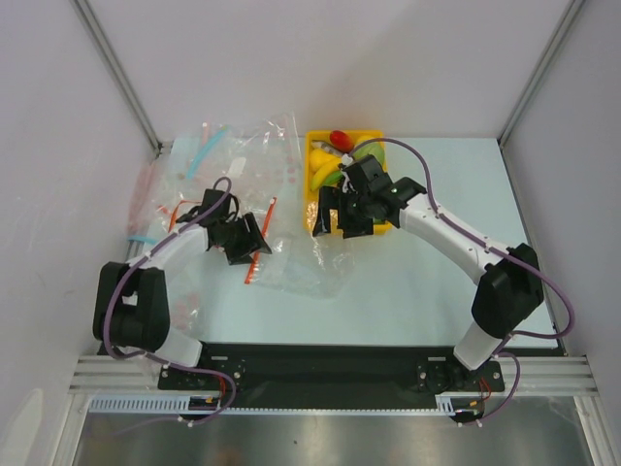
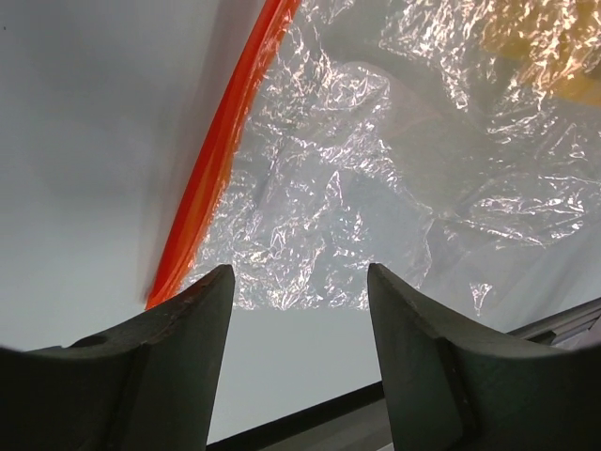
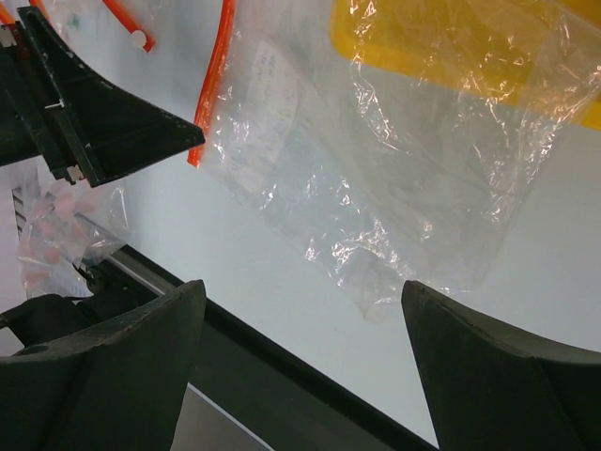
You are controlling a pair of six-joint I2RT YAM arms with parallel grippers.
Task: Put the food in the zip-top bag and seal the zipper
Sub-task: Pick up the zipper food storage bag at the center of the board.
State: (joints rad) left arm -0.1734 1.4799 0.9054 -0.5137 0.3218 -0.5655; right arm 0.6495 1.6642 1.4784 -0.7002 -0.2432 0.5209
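The food lies in a yellow tray (image 1: 315, 146) at the back: a yellow banana (image 1: 325, 178), a round green fruit (image 1: 367, 153) and a red piece (image 1: 340, 137) show. The clear zip-top bag (image 1: 301, 254) (image 2: 357, 188) (image 3: 376, 188) lies flat and crumpled on the table between the arms, one corner overlapping the tray. Its red zipper (image 1: 257, 262) (image 2: 216, 150) (image 3: 211, 94) runs along its left edge. My left gripper (image 1: 243, 238) (image 2: 299, 282) hangs open just beside the zipper, nothing between its fingers. My right gripper (image 1: 344, 216) (image 3: 300, 291) is open above the bag's right side, empty.
Other clear pouches (image 1: 218, 150) with blue strips are heaped at the back left, some under the left arm. The table's black front rail (image 3: 282, 348) runs along its near edge. White walls enclose the table on three sides.
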